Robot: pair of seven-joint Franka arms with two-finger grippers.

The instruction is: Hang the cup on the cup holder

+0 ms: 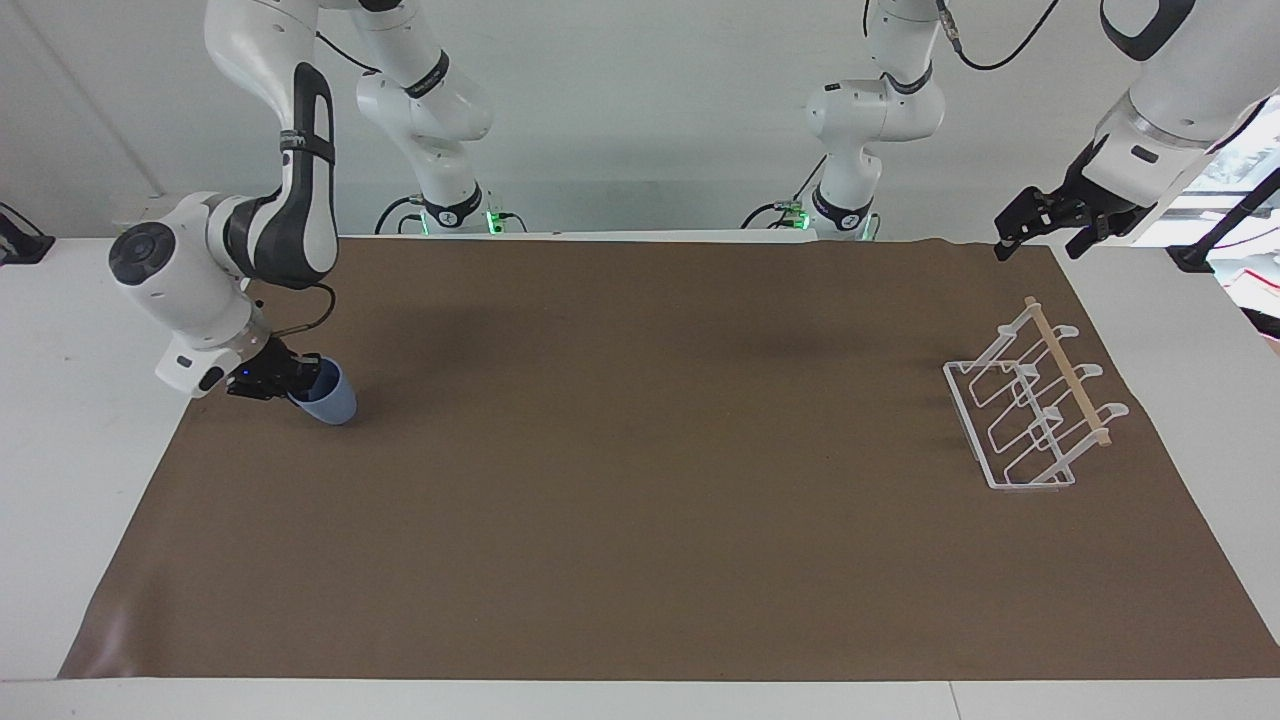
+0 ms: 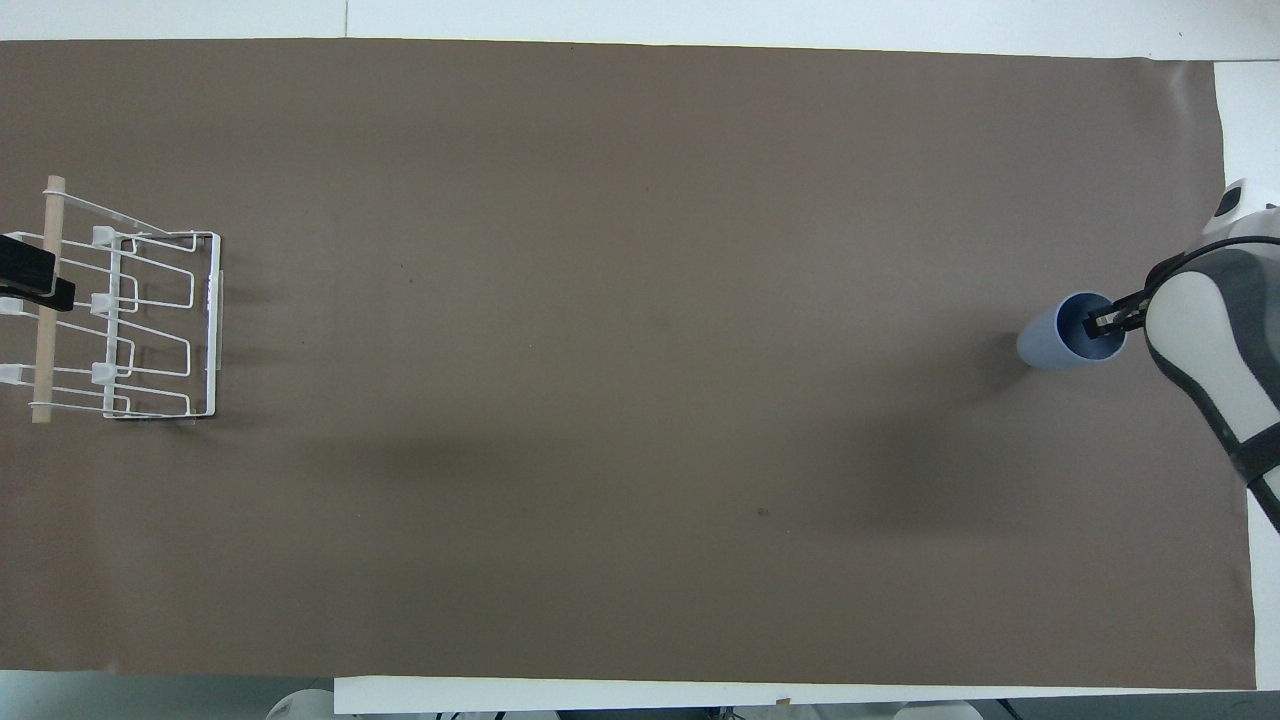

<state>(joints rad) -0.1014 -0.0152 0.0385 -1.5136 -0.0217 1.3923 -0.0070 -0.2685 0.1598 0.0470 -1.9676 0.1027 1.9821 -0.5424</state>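
The light-blue cup (image 1: 328,402) (image 2: 1060,338) is at the right arm's end of the brown mat, upright with its mouth up. My right gripper (image 1: 296,380) (image 2: 1106,322) is shut on the cup's rim, one finger inside the mouth. The white wire cup holder (image 1: 1028,412) (image 2: 140,322) with its wooden dowel (image 1: 1068,372) stands at the left arm's end of the mat. My left gripper (image 1: 1035,235) (image 2: 30,275) hangs open and empty in the air over the holder's dowel side.
A brown mat (image 1: 640,480) covers most of the white table (image 1: 60,420). The two arm bases (image 1: 450,215) stand at the table's edge nearest the robots. Nothing else lies on the mat between cup and holder.
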